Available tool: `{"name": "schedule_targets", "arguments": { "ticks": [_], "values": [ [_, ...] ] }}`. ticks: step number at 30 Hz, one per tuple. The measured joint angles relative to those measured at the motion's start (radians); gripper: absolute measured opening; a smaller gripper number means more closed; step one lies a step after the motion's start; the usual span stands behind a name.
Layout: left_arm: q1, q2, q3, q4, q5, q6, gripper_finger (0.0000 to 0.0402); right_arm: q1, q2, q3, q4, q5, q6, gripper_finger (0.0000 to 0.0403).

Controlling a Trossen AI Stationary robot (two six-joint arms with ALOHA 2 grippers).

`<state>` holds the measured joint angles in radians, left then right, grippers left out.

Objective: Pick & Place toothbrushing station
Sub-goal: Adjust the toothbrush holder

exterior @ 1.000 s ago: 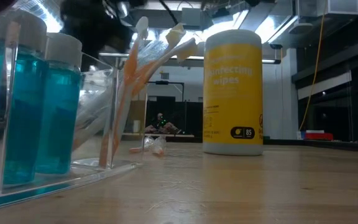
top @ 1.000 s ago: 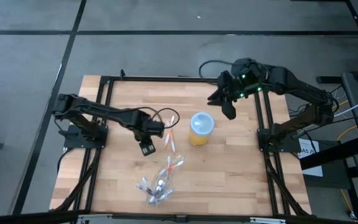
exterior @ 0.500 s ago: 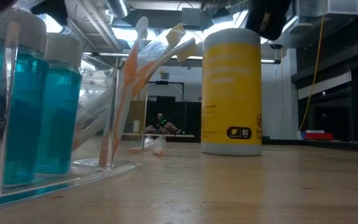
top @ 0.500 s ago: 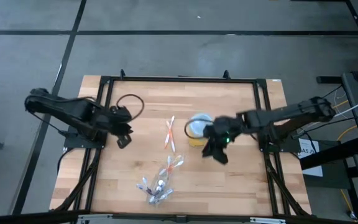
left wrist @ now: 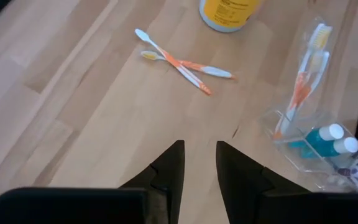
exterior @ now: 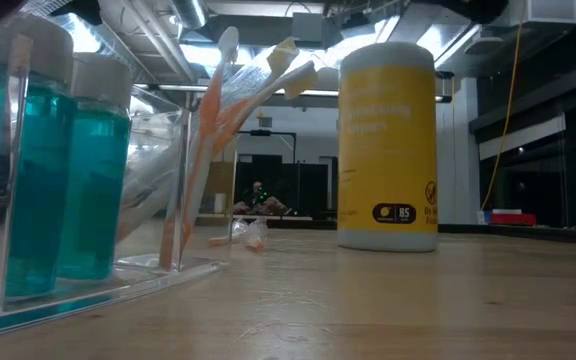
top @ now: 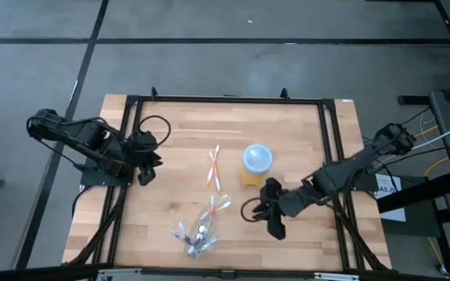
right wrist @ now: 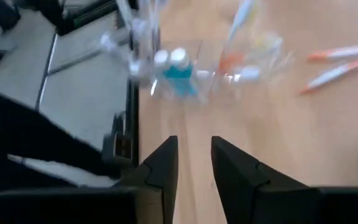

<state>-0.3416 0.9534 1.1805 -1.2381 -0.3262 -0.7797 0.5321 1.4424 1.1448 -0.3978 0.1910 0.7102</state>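
Two arms: both dark six-joint arms are over the wooden slatted table [top: 287,125], neither carrying anything.
Left gripper [top: 144,173]: near the table's left edge; its two dark fingers [left wrist: 169,168] stand a narrow gap apart, nothing between them, bare wood in the gap.
Right gripper [top: 273,222]: high over the table's right half, fingers [right wrist: 160,165] parted by a narrow gap and pinching nothing.
Yellow cylindrical canister with pale-blue lid [top: 255,162]: upright, just beside the right gripper on the side toward the table's middle, not touching it; in the low view its label shows dark print [exterior: 388,140].
Pair of thin white-and-orange toothbrushes [top: 214,167]: crossed flat on the wood, between the left gripper and the canister, nearer the canister; ahead of the left fingers in the left wrist view [left wrist: 182,62].
Clear plastic pouch holding toothbrushes and small teal tubes [top: 201,228]: lying toward the table's near edge, apart from both grippers, closer to the right one; the right wrist camera faces it, blurred [right wrist: 191,68].
Teal tubes with white caps [exterior: 63,170]: standing inside the clear holder, close to the low camera.
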Motion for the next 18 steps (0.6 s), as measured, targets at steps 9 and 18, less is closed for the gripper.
{"name": "schedule_targets", "arguments": {
  "ticks": [9,18],
  "values": [
    [0.000,-0.003,0.000,-0.002,0.007,0.025,0.0086,0.037,0.114,0.002,0.157,0.045,0.048,0.0081],
    [0.000,-0.030,0.000,-0.040,0.030,-0.004,0.0086,0.111,0.359,0.080,0.262,0.084,0.093,0.0079]
  ]
}}
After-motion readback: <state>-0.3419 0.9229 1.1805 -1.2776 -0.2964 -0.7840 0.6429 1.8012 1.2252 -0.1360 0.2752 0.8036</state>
